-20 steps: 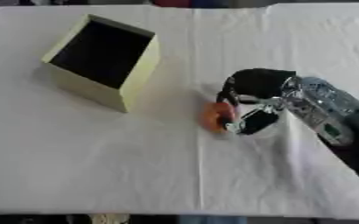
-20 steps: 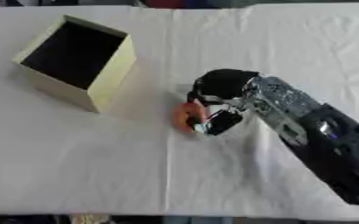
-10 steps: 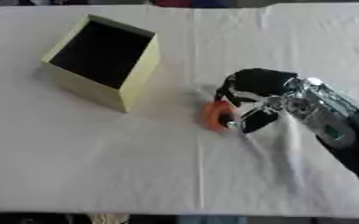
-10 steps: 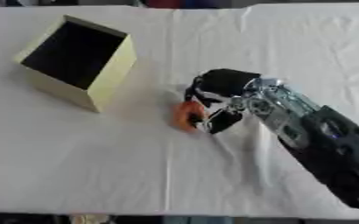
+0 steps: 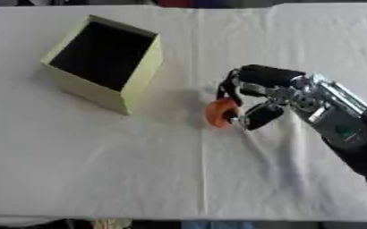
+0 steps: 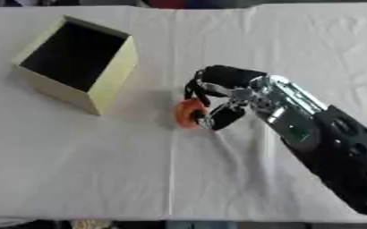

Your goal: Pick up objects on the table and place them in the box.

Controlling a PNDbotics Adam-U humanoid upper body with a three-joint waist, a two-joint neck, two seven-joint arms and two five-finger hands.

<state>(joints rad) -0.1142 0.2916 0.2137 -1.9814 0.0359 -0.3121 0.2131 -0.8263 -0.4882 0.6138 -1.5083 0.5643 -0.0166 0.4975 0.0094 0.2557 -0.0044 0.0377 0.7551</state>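
Observation:
A small orange object (image 5: 218,112) sits in the middle of the white table, pinched between the curled fingers and thumb of my right hand (image 5: 258,91). The arm comes in from the lower right. The open-topped pale yellow box (image 5: 104,62) stands to the upper left, a short way from the hand, and its dark inside shows nothing. I cannot tell whether the orange object still rests on the cloth or is lifted. My left hand shows in neither view.
A white cloth (image 5: 139,170) covers the table, with creases running near the hand. The table's front edge (image 5: 179,220) lies along the bottom of the views.
The right hand's fingers have closed further around the orange object, and hand and object have shifted slightly left toward the box. The box has not moved.

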